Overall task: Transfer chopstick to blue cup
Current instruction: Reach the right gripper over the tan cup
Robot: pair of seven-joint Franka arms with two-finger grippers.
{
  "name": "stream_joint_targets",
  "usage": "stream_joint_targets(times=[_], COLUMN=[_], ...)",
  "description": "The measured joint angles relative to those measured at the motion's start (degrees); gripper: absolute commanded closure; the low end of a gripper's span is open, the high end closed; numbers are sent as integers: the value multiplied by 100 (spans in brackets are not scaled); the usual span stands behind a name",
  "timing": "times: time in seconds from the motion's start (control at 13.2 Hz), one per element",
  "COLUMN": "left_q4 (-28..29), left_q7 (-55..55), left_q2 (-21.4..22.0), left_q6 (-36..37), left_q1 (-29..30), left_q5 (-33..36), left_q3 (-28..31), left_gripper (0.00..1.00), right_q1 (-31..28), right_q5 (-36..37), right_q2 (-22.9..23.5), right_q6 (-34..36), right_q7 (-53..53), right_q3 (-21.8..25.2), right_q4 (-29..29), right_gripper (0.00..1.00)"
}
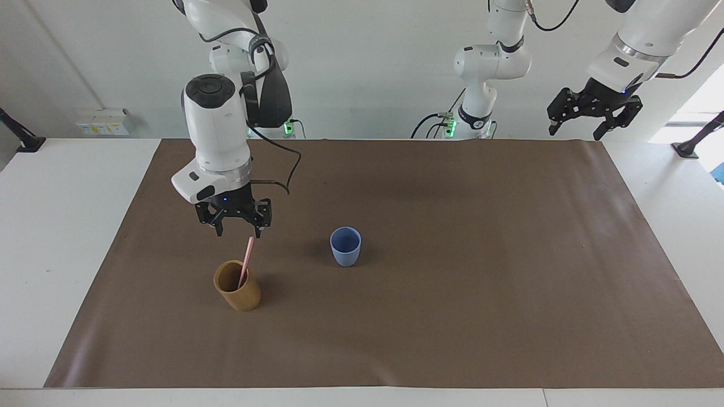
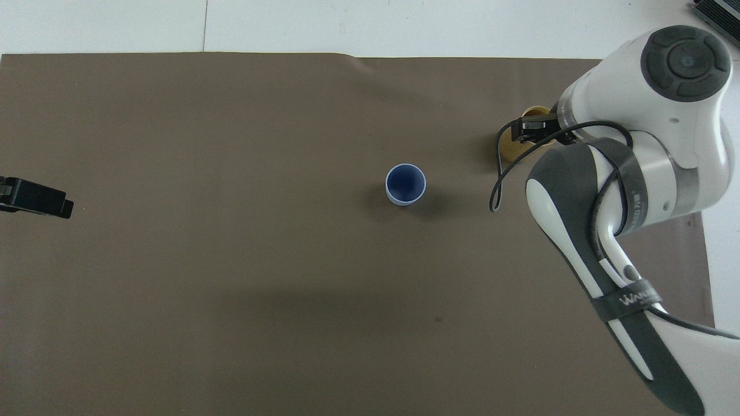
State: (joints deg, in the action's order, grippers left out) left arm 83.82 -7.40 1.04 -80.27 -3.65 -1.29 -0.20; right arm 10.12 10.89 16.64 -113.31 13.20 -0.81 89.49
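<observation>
Right hand [image 1: 238, 230]: I see the black two-finger hand of the right arm hanging just over the top end of the chopstick, not touching it; its fingers stand apart and hold nothing. From overhead the arm's white wrist hides most of it.
Chopstick [image 1: 246, 262]: thin straight pale-pink stick, standing tilted in the tan cup, its lower part inside, its upper half clear of the rim. I cannot make it out from overhead.
Tan cup [image 1: 237, 286]: tan-brown cylindrical bamboo-like cup, upright on the mat toward the right arm's end of the counter; overhead only part of its rim and wall [image 2: 511, 147] shows past the arm.
Blue cup [image 1: 345, 246]: small matte light-blue handleless cup, upright, nothing in it, near the mat's middle, well apart from the tan cup and a little nearer to the robots than it.
Left hand [image 1: 594, 111]: I see it raised at the mat's corner by the left arm's base, fingers spread, holding nothing; this arm waits.
Mat [image 1: 452, 316]: brown sheet covering most of the white counter [image 1: 62, 226]; both cups stand on it.
</observation>
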Motion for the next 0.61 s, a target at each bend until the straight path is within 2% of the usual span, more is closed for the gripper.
stream_joint_targets(times=[0.23,0.61], left_q4=[0,0], left_q7=[0,0], left_q2=[3,6], left_q6=[-1,-10], left_q1=[0,0], left_q5=[-3,-13], left_q3=[0,-1], left_gripper=[0,0], right_q1=[161,254], right_q5=[180,534], right_q2=[36,-21], right_q6=[-81,-187], right_q7=[-31,-117], right_q3=[-3,-4], right_q4=[139,130], right_gripper=[100,100])
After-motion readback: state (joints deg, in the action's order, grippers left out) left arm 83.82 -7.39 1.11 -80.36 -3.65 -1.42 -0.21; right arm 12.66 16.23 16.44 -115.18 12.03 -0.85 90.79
